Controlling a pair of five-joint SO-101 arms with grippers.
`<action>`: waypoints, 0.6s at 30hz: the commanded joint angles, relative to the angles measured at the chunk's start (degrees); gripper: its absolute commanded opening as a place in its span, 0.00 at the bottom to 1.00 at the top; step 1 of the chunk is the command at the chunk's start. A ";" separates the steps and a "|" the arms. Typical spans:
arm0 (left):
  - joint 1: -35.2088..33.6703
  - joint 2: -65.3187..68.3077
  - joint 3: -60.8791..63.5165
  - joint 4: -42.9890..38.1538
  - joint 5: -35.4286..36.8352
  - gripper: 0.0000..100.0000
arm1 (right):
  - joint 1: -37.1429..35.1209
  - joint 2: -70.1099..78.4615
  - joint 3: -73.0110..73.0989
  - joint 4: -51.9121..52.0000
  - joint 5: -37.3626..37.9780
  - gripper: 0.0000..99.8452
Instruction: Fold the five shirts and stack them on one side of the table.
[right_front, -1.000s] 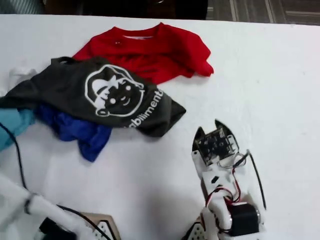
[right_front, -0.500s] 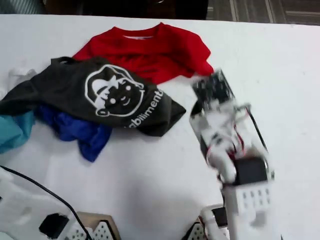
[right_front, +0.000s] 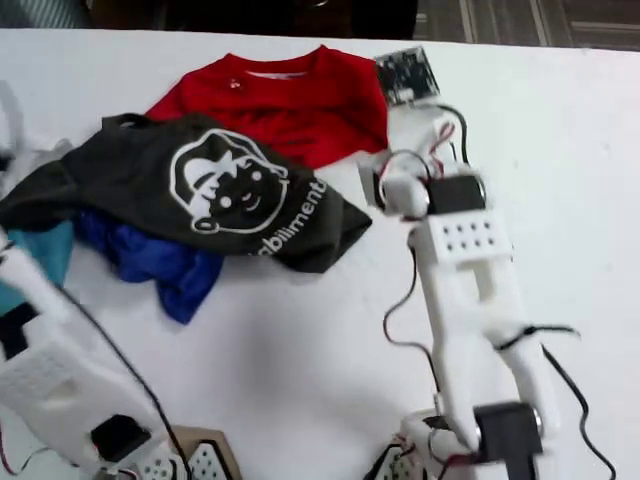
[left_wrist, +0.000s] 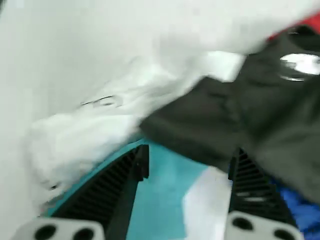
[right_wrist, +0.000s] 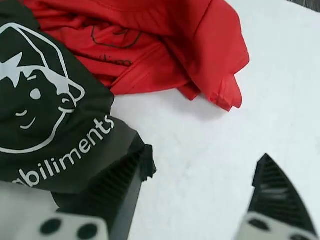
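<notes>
A red shirt (right_front: 285, 100) lies crumpled at the far middle of the table. A black shirt (right_front: 200, 190) with a white cartoon face overlaps its near edge. From under the black one stick out a blue shirt (right_front: 150, 262), a teal shirt (right_front: 45, 250) and, at the far left, a white shirt (right_front: 35, 150). My right gripper (right_wrist: 200, 172) hangs open over bare table between the red shirt's sleeve (right_wrist: 220, 85) and the black shirt's hem (right_wrist: 65, 150). My left gripper (left_wrist: 187, 165) is open just above the teal shirt (left_wrist: 165, 200), beside the white shirt (left_wrist: 80, 135).
The right arm (right_front: 460, 250) stretches from the near edge up the middle right of the white table (right_front: 560, 150). The left arm (right_front: 50, 370) stands at the near left corner with a cable trailing. Bare table lies to the right and in front of the pile.
The right arm has swung from the near edge out to the far side, up to the red shirt's sleeve. The left arm has moved in toward the teal shirt at the left.
</notes>
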 joint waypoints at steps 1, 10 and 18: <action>10.46 -2.37 5.23 1.05 2.73 0.28 | 0.22 4.09 -7.82 -1.19 -0.53 0.32; 24.70 -2.29 29.41 -5.19 5.27 0.33 | -0.22 9.89 -13.45 -1.27 -0.53 0.32; 22.33 -2.20 43.82 -20.48 10.11 0.33 | 0.22 9.63 -14.68 -1.01 -0.53 0.32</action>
